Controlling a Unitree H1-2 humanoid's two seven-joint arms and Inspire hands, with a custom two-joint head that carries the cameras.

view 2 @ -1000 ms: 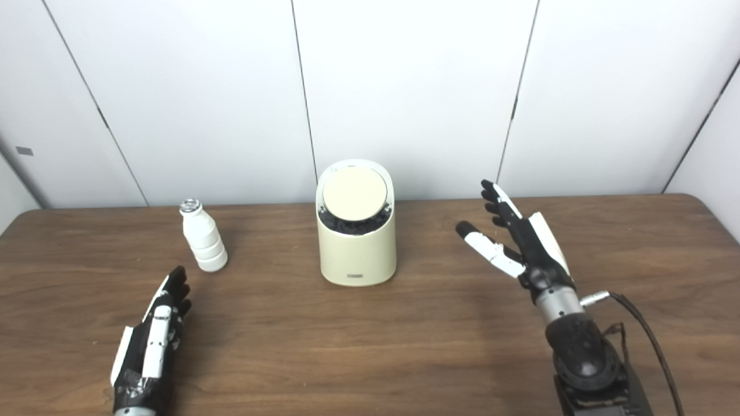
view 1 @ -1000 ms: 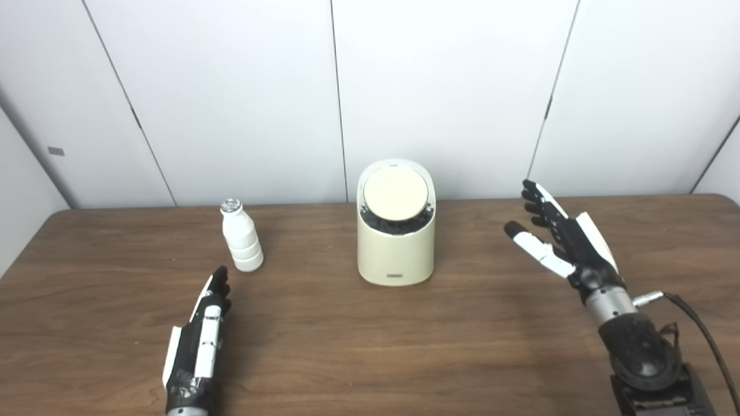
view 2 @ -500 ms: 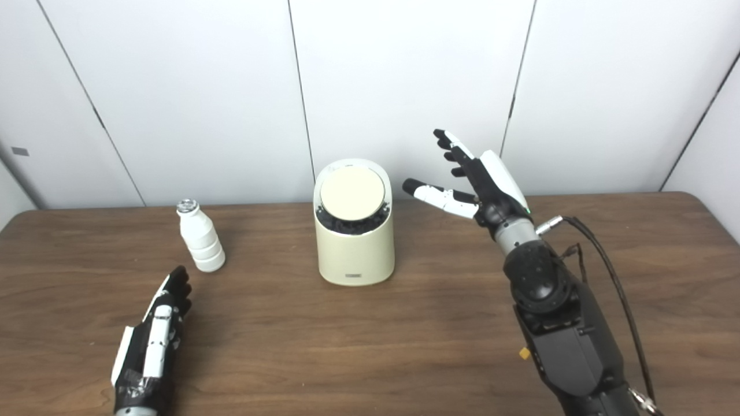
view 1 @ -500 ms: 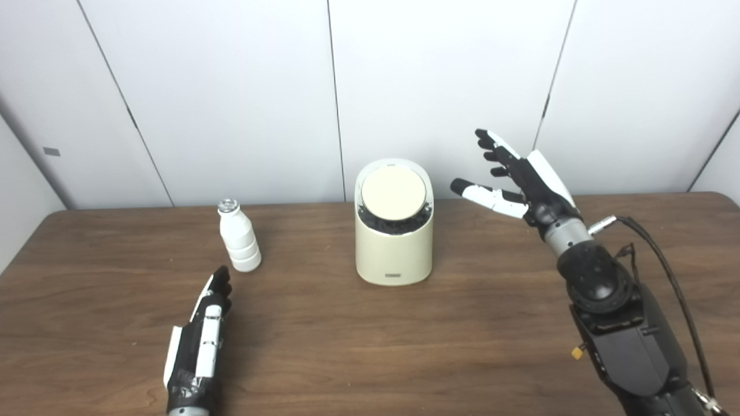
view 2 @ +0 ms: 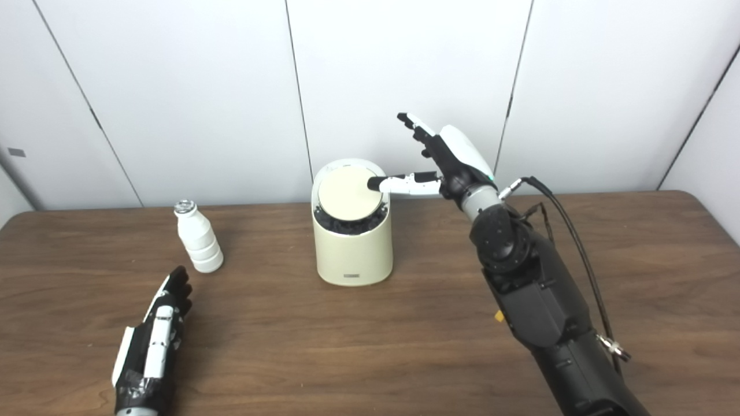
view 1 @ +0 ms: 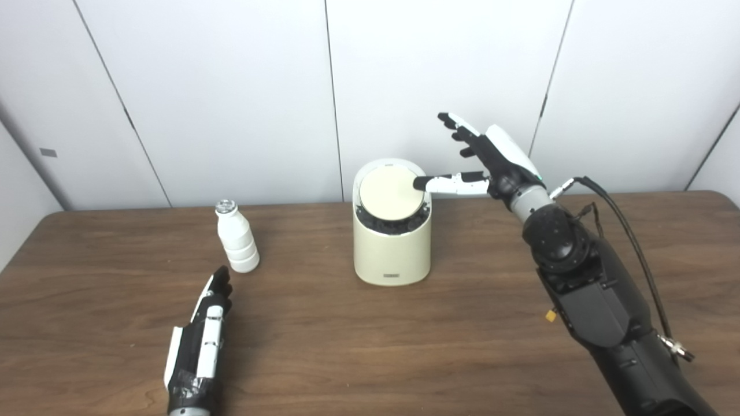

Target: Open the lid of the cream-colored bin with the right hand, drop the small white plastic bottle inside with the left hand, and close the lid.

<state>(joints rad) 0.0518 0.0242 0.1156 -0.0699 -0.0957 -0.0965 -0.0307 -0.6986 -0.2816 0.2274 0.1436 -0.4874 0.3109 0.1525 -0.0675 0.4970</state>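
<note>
Left eye view is showing the cream-colored bin (view 1: 393, 242) standing upright near the middle of the table (view 1: 370, 346), its round lid (view 1: 388, 193) still lying flat and shut, tilted toward the camera. What is changing is the right hand (view 1: 491, 159): a second ago it was hovering low over the wood well to the right of the bin, and now it is arriving high beside the rim, fingers spread and pointing up, holding nothing, with the thumb reaching sideways so its tip is sitting over the lid's right edge. Whether the thumb is actually touching cannot be told from either view. That suggests the opening step is only just beginning, with a press or flick on the lid likely coming next. Further out, the small white plastic bottle (view 1: 236, 236) is standing upright to the left of the bin, well apart from it. Nearer the front edge, the left hand (view 1: 199, 341) is staying raised above the table, fingers straight and together, empty, just short of the bottle.
</note>
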